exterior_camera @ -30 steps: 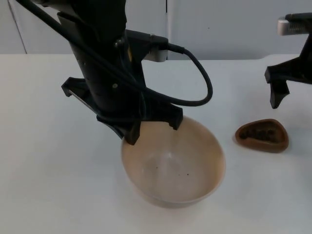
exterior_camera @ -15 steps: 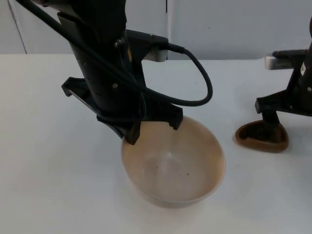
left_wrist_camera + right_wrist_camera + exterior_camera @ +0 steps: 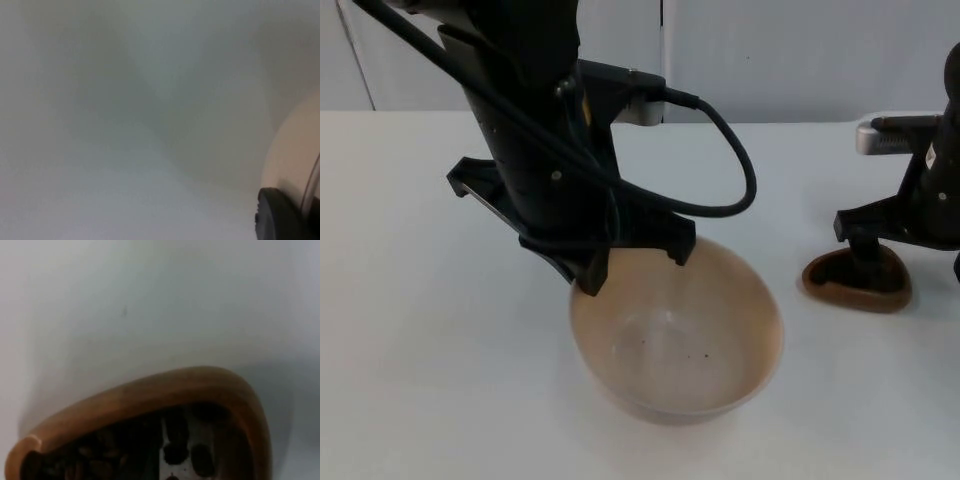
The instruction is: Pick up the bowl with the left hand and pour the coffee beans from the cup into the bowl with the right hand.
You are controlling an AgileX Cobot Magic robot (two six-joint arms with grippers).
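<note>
The left claw (image 3: 632,262) grips the far rim of a beige bowl (image 3: 676,335) near the middle of the white desk (image 3: 410,350), one finger inside the rim and one outside, pinching the wall between them. The bowl tilts slightly toward the camera in the top view, and a few dark specks lie on its pale inner surface. In the left wrist view, a curved slice of the bowl (image 3: 295,150) shows beside a black fingertip (image 3: 277,215) against the desk's blank white.

To the right, well apart from the bowl, a brown wooden cup (image 3: 856,281) with a rounded triangular outline sits on the desk. The right claw (image 3: 910,262) stands low at the cup, one black finger reaching down inside its rim; the other finger is at the picture's right edge, so the claw is spread rather than pressed together, and whether it touches the cup's wall cannot be told. The right wrist view looks into the cup (image 3: 150,395), where dark coffee beans (image 3: 185,450) lie heaped inside the thick brown rim. A grey partition wall (image 3: 800,60) closes the desk's far side.
</note>
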